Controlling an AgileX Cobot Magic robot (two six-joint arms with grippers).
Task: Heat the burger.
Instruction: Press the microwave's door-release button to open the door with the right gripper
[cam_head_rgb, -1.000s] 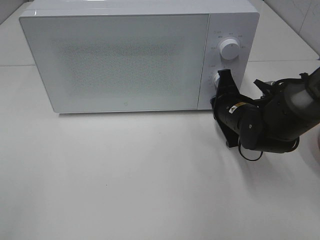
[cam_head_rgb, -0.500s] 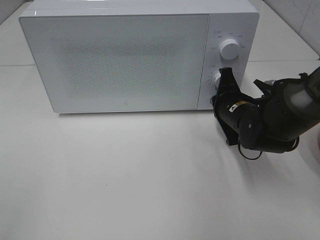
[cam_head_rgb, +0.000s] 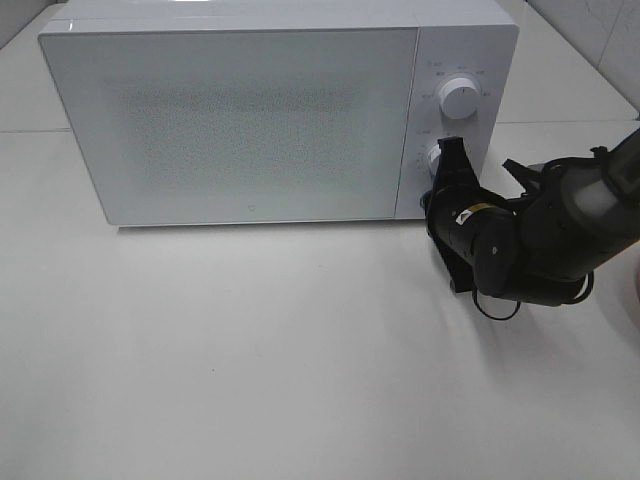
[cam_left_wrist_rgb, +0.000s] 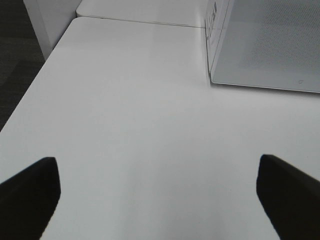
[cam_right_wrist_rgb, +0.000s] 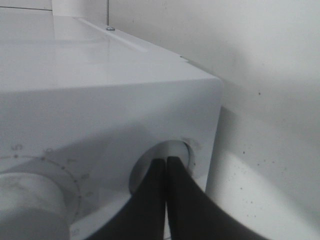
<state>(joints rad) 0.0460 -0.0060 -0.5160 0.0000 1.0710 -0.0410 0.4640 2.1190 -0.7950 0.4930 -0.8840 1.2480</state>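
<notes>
exterior high shows right gripper (cam_head_rgb: 450, 150), jaws pinched together empty, tips at the lower knob (cam_head_rgb: 436, 158) of the closed microwave (cam_head_rgb: 250, 120), likely to set the timer; burger not in sight, probably inside; left gripper (cam_left_wrist_rgb: 159, 200) spread wide, idle above table (cam_left_wrist_rgb: 125, 125)

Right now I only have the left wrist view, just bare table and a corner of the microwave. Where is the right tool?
Observer: The right tool is shut, with its tips at the lower knob of the microwave. I cannot confirm contact.
Operator: Is the door open?
Observer: No, the door lies closed across the whole front.
Operator: And the other knob?
Observer: The upper knob stands free, above the tool.
</notes>
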